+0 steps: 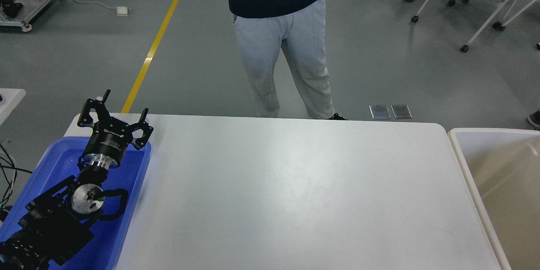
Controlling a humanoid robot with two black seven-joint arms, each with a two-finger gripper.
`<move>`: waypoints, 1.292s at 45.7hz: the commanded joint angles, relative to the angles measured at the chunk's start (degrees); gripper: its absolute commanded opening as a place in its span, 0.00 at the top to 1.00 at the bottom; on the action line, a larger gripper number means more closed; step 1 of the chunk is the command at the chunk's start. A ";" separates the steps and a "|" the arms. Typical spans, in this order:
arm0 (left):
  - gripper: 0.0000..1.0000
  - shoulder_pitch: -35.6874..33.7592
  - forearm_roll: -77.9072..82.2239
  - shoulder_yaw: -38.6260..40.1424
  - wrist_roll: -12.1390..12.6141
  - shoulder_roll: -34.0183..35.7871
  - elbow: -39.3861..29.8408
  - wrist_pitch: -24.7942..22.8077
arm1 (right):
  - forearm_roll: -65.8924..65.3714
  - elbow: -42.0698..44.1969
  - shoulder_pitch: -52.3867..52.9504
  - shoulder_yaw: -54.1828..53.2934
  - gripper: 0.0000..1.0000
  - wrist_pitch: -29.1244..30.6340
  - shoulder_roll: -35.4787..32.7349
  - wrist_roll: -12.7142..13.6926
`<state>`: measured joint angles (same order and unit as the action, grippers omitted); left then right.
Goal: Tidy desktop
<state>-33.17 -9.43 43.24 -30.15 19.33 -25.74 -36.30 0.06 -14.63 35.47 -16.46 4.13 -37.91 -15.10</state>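
Item 1, counter [295, 194]: large white rectangular top with rounded corners, smooth matte finish, faint sheen near the middle; it fills the centre of my view, from the near edge to where a person [287, 42] in grey trousers stands just beyond its far edge. I see no loose things on its visible surface, so I judge the tidying finished or nearly so. Item 2, blue tray [135, 177]: sits at the counter's left side, likely placed there as a drop-off within my left arm's reach; what I can see of its floor looks bare, though the arm hides much of it. Item 3, cream bin [464, 156]: stands just beside the counter's right edge, its visible interior bare, probably the drop-off for the other side. Item 4, left gripper [116, 112]: poised above the tray's far end, fingers spread wide apart, holding nothing, which fits an arm parked over the tray. Item 5, right gripper: out of view.
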 commanded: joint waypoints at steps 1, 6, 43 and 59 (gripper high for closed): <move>0.00 0.03 0.03 0.00 0.00 -0.08 -0.01 0.00 | -0.50 -25.33 -1.19 -18.15 0.01 2.55 -10.69 -0.28; 0.00 0.03 0.03 0.00 0.00 0.01 -0.01 0.00 | -0.59 -33.52 -4.09 -26.85 0.01 2.55 -11.66 -0.36; 0.00 0.03 0.03 0.00 0.00 0.01 -0.01 0.00 | -23.26 -46.10 -18.86 -53.41 0.01 -0.17 14.09 -8.54; 0.00 0.03 -0.06 0.00 0.00 -0.08 -0.01 0.00 | -27.74 -43.29 -20.09 -56.31 0.01 0.18 18.84 -10.56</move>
<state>-33.13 -9.43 43.24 -30.15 19.32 -25.75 -36.30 -23.58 -58.60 16.73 -72.09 3.94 -22.27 -24.69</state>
